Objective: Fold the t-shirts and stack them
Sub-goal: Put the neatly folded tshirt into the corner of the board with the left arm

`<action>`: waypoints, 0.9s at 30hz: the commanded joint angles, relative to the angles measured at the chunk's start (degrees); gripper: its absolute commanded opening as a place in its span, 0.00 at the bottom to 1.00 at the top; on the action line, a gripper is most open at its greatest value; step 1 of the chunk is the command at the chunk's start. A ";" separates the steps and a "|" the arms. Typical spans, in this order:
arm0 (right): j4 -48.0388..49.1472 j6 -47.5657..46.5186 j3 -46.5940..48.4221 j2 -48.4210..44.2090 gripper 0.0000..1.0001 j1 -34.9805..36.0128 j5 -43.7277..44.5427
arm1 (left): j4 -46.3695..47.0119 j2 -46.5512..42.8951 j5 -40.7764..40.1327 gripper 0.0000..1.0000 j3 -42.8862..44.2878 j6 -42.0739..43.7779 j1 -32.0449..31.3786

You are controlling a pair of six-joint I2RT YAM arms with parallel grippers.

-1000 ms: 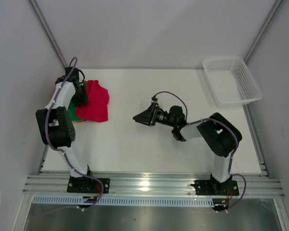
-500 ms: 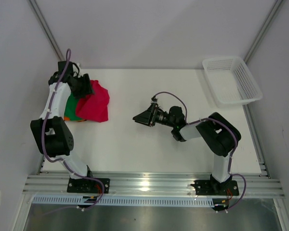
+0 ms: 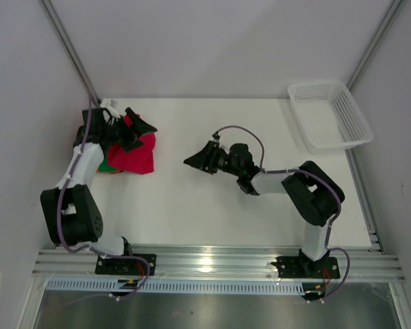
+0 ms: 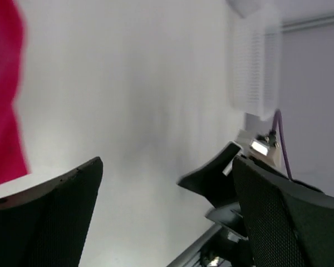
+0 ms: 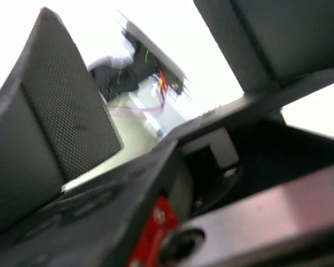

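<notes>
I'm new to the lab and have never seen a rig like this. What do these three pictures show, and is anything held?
These are two robot arms bolted to the near edge of a white table, each ending in a two-finger gripper. The wide picture looks down from above; the other two come from cameras on the wrists, showing their own fingers. At the far left lies a red t-shirt with a green t-shirt peeking out beneath; a white mesh basket sits in the far right corner. The left gripper is by the shirts, the right gripper mid-table; both are open and hold nothing.
</notes>
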 commanded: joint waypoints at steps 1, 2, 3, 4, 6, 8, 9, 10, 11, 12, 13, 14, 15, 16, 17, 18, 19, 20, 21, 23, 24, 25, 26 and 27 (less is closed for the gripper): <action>-25.17 -14.68 14.90 -6.72 0.70 4.45 22.89 | 43.05 -10.49 13.27 1.00 -11.07 -28.93 -3.61; -28.22 -16.62 18.59 -5.93 0.71 5.86 30.08 | 47.55 -11.20 11.79 1.00 -14.22 -35.59 -4.24; -30.86 -16.20 22.02 -3.49 0.72 6.13 33.02 | 49.94 -11.90 10.64 0.99 -14.51 -37.74 -5.11; -35.50 -15.50 28.14 -1.90 0.73 6.31 35.75 | 51.53 -11.91 9.93 1.00 -14.60 -38.64 -6.60; -39.22 -14.71 33.02 1.09 0.79 7.18 41.54 | 52.16 -12.52 7.04 0.99 -14.87 -39.43 -7.93; -42.05 -14.62 37.60 4.70 0.82 7.63 42.63 | 53.56 -13.31 5.19 0.99 -15.83 -39.44 -9.17; -41.71 -13.31 38.13 5.41 0.83 8.24 42.72 | 54.09 -13.67 3.96 1.00 -16.45 -39.44 -9.08; -40.83 -12.43 37.88 5.68 0.84 8.42 42.37 | 54.36 -14.10 3.51 1.00 -16.63 -39.00 -10.99; -39.69 -11.72 37.61 5.68 0.91 8.59 40.89 | 53.75 -14.37 2.90 0.99 -16.54 -37.69 -11.27; -38.72 -10.67 37.26 5.68 0.94 8.85 40.18 | 52.09 -14.63 1.76 0.99 -16.54 -36.98 -11.28; -36.63 -10.66 37.09 5.76 0.98 9.47 39.56 | 52.25 -15.16 1.40 0.99 -16.97 -36.54 -11.62; -36.00 -11.18 37.43 5.85 0.99 9.73 38.86 | 52.16 -15.42 1.40 0.99 -16.98 -35.32 -11.80; -35.90 -11.45 37.87 5.85 0.99 9.74 38.42 | 50.95 -15.77 0.70 0.99 -16.98 -34.61 -11.80; -35.64 -12.32 38.31 5.94 0.99 9.74 37.54 | 49.54 -16.21 -0.17 0.99 -16.80 -34.08 -12.15; -36.25 -12.76 39.71 6.29 0.99 9.74 36.66 | 49.09 -16.83 -0.70 0.99 -16.89 -33.47 -12.15; -37.38 -12.86 40.16 6.29 0.99 9.74 36.65 | 49.44 -16.92 -0.88 1.00 -17.06 -33.63 -12.15; -36.96 -13.47 40.07 6.29 0.99 9.82 36.22 | 49.53 -16.75 -0.19 0.99 -16.98 -33.64 -12.15; -36.70 -13.65 39.90 5.95 0.99 9.82 36.13 | 48.92 -16.40 0.17 0.99 -16.20 -33.29 -12.24; -36.08 -13.91 39.64 5.85 0.99 9.91 36.48 | 48.04 -16.13 0.34 1.00 -15.32 -33.11 -12.42; -35.99 -13.74 39.98 5.94 0.99 10.09 36.22 | 46.19 -15.00 2.18 1.00 -12.52 -32.24 -12.42; -35.90 -14.00 40.42 6.03 1.00 10.35 36.91 | 45.06 -14.47 2.97 0.99 -11.45 -31.62 -12.42; -35.81 -14.61 40.77 5.94 1.00 10.61 37.27 | 43.74 -13.76 4.03 0.99 -10.22 -30.92 -12.42; -35.81 -16.18 41.12 5.85 0.99 11.31 37.97 | 41.29 -13.06 5.52 1.00 -8.99 -30.30 -12.42; -36.60 -16.81 41.65 5.94 0.99 11.58 39.10 | 41.35 -12.10 6.05 1.00 -6.89 -30.56 -12.42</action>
